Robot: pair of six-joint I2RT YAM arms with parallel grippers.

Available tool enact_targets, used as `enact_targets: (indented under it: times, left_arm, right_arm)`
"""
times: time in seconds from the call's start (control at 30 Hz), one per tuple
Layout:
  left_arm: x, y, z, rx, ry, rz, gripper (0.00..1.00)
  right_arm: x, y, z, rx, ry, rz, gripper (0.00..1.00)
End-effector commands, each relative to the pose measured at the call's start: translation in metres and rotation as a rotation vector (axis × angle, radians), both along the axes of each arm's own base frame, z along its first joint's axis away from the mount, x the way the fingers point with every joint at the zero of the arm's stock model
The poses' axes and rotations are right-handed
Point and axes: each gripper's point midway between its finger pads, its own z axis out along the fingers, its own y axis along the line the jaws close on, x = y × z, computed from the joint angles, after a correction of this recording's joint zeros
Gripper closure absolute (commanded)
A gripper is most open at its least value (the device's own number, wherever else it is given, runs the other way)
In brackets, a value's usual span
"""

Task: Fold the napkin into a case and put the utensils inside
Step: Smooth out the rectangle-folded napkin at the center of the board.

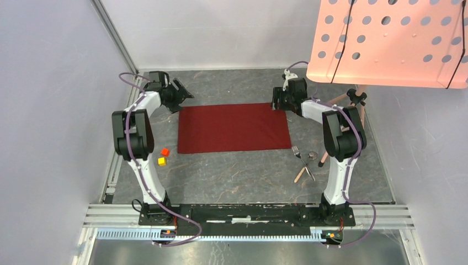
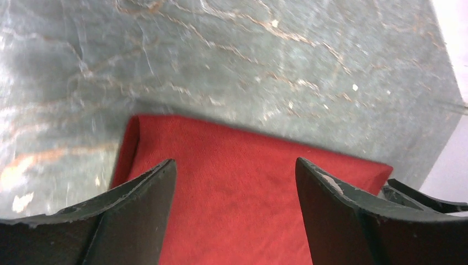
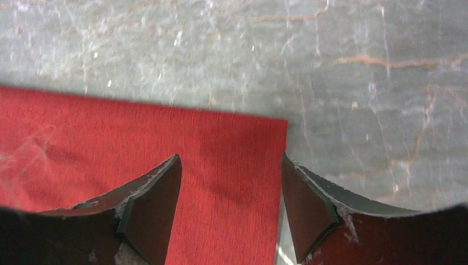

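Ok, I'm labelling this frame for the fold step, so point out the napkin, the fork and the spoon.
napkin [image 1: 234,128]: top external view, middle of the flat cloth.
fork [image 1: 296,150]: top external view, on its tines.
spoon [image 1: 313,156]: top external view, on its bowl.

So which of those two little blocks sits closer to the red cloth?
The red block: it lies just off the near left corner of the napkin, while the yellow block sits beside it, slightly farther off.

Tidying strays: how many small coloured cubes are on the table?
2: a red cube and a yellow cube beside it, left of the napkin and its near-left corner. Others could be hidden from view.
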Motion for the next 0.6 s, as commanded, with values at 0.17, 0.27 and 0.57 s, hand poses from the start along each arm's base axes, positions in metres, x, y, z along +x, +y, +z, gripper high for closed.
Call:
enact_targets:
  times: [0.17,0.27,0.57]
  left_arm:
    - [-0.084,-0.088,0.091,-0.045,-0.184,-0.3,0.14]
    - [-0.124,-0.144,0.082,-0.175,-0.195,-0.431,0.14]
    - [-0.158,-0.199,0.029,-0.227,-0.133,-0.565,0.17]
  right_arm:
    - [-0.092,0.021,0.039,0.071,0.044,0.074,0.22]
    - [-0.128,0.033,0.036,0.146,0.049,0.143,0.22]
    - [-0.17,0.046,0.012,0.233,0.081,0.253,0.38]
